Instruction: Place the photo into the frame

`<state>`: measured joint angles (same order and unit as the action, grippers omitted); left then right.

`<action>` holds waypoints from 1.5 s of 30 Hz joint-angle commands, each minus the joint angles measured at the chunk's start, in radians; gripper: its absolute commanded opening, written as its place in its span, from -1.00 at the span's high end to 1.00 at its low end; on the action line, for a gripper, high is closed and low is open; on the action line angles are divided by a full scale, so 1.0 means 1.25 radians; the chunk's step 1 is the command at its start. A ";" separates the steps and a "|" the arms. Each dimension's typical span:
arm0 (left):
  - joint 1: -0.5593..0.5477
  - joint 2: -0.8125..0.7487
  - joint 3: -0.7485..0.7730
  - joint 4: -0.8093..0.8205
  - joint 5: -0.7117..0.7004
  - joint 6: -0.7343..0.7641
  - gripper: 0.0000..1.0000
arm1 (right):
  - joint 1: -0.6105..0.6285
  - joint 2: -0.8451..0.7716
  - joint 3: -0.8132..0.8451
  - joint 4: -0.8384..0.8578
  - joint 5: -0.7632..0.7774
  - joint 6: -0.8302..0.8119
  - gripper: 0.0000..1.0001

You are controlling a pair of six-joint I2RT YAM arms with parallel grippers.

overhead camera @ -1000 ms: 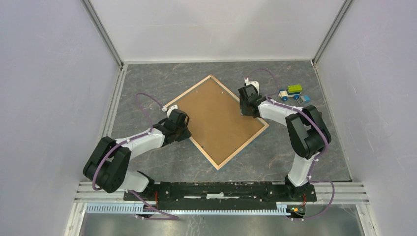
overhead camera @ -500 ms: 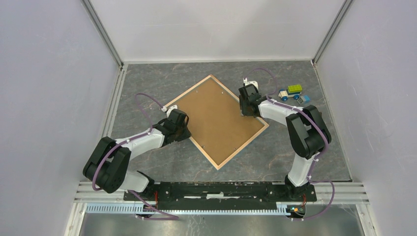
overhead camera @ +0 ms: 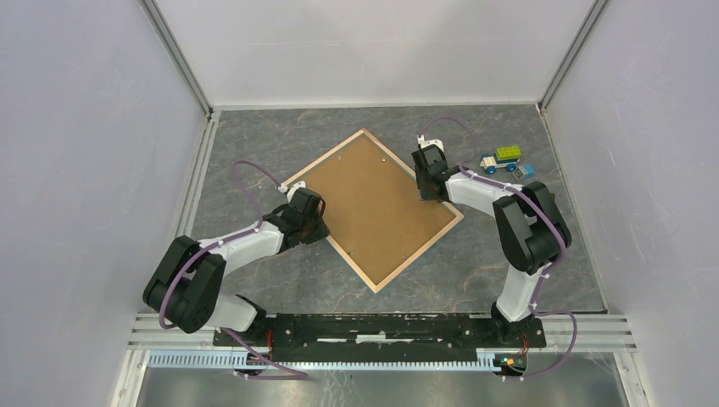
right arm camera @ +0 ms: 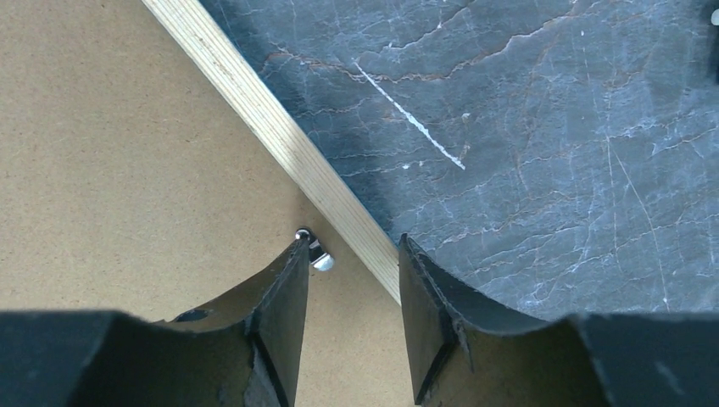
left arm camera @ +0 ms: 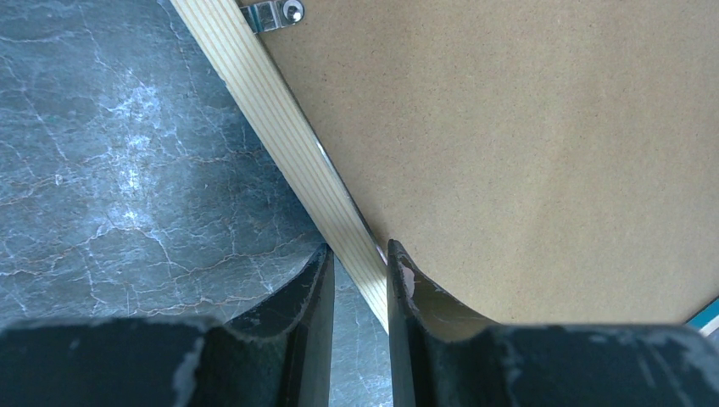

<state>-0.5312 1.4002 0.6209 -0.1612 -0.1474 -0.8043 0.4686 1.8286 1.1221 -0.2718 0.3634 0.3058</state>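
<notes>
**Arms.** The left arm (overhead camera: 246, 244) runs low from its base toward the centre, wrist at the left edge of the frame (left arm camera: 280, 127). The right arm (overhead camera: 513, 216) folds at a high elbow and reaches back inward to the frame's right edge.

**Left gripper** (left arm camera: 358, 254). Points down at a slant, jaws drawn in narrow and clamped across the pale wood rim. One finger (left arm camera: 309, 288) stands on the table (overhead camera: 254, 153) side, the other on the brown backing (overhead camera: 373, 199).

**Right gripper** (right arm camera: 352, 246). Also points down and straddles the rim, but its jaws stand apart. The inner finger (right arm camera: 284, 288) rests over the backing just beside a small metal clip (right arm camera: 318, 257), with a strip of backing showing between it and the wood. The outer finger is at the rim's table-side edge. Nothing is clasped.

**Frame.** Lies back-up on the table, turned cornerwise like a diamond between the two grippers, with the backing seated inside the rim.
</notes>
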 commanded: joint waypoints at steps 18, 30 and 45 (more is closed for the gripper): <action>0.006 0.011 -0.028 -0.017 0.000 0.050 0.63 | -0.012 0.049 -0.010 -0.006 -0.055 -0.076 0.27; 0.006 0.009 -0.029 -0.016 0.001 0.051 0.63 | -0.050 0.027 -0.052 0.044 -0.184 -0.090 0.75; 0.007 0.012 -0.029 -0.018 0.001 0.050 0.63 | -0.050 -0.035 -0.084 0.062 -0.165 -0.093 0.23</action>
<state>-0.5278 1.3960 0.6147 -0.1535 -0.1452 -0.8043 0.4011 1.7905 1.0485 -0.1249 0.1905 0.1780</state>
